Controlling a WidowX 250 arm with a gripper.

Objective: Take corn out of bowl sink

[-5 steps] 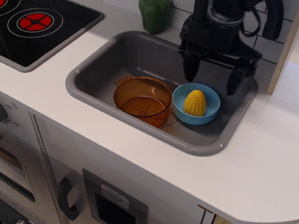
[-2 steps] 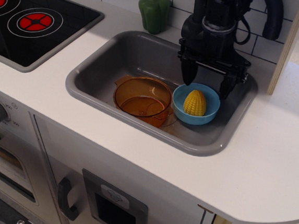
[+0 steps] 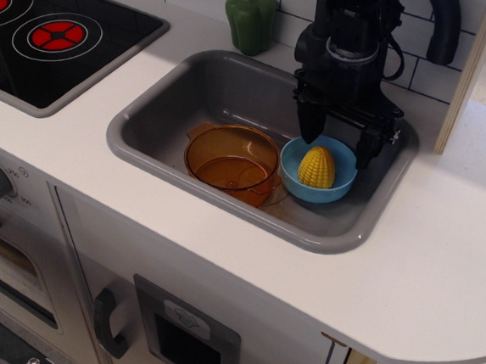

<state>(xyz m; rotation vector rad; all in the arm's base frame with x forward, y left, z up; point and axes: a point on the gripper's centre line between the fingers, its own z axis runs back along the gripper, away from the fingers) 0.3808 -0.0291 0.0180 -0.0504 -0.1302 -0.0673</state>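
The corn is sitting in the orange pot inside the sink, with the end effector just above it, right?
Not quite. The observation.image view shows the corn in the light blue bowl, beside the empty orange pot. Both sit in the sink, with the end effector open just above.

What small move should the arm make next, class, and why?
Probably lower a little further, then close. The open gripper hangs just above the corn, jaws either side of it, and the corn sits untouched in the bowl in the sink.
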